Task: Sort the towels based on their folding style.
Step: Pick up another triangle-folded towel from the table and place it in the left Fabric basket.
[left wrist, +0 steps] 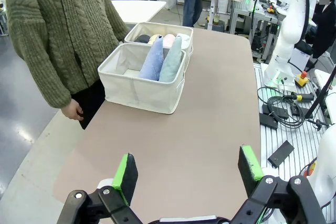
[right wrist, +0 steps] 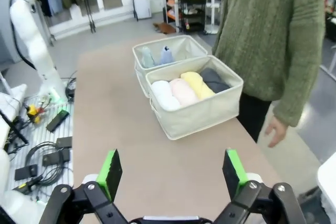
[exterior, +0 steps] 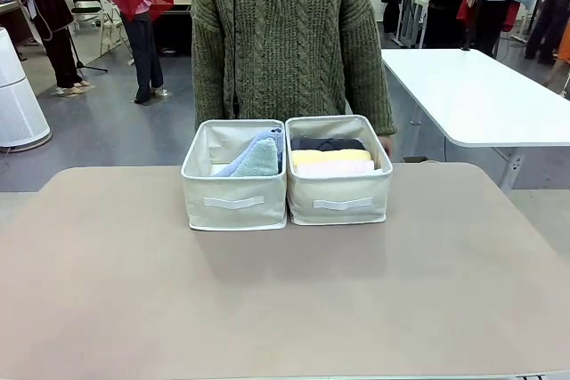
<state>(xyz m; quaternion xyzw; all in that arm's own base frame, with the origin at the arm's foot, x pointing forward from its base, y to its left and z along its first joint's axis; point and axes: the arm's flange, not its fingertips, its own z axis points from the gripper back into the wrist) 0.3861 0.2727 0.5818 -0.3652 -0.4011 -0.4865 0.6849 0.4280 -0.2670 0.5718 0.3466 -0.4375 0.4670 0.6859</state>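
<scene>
- Item: two beige fabric bins with white handle strips, left bin (exterior: 233, 193) and right bin (exterior: 339, 191), touching side by side at the far middle of the tan bench (exterior: 285, 300).
- Contents, left bin: pale teal cone-shaped terry towel (left wrist: 171, 59) and lavender-blue cone-shaped terry towel (left wrist: 151, 59), upright, leaning together.
- Contents, right bin: dark grey rolled towel (right wrist: 213, 79), yellow rolled towel (right wrist: 195, 83), pink rolled towel (right wrist: 182, 91), white rolled towel (right wrist: 165, 94), lying in a row.
- Status, judged: sorting looks complete.
- Risk: any further reach could tip the cones or shove a soft bin.
- Risk: person's hand (right wrist: 275, 129) hangs near the bench edge; contact possible.
- Left gripper (left wrist: 186, 170): fingers wide apart, empty, well back from the bins.
- Right gripper (right wrist: 172, 173): fingers wide apart, empty, likewise above bare bench.
</scene>
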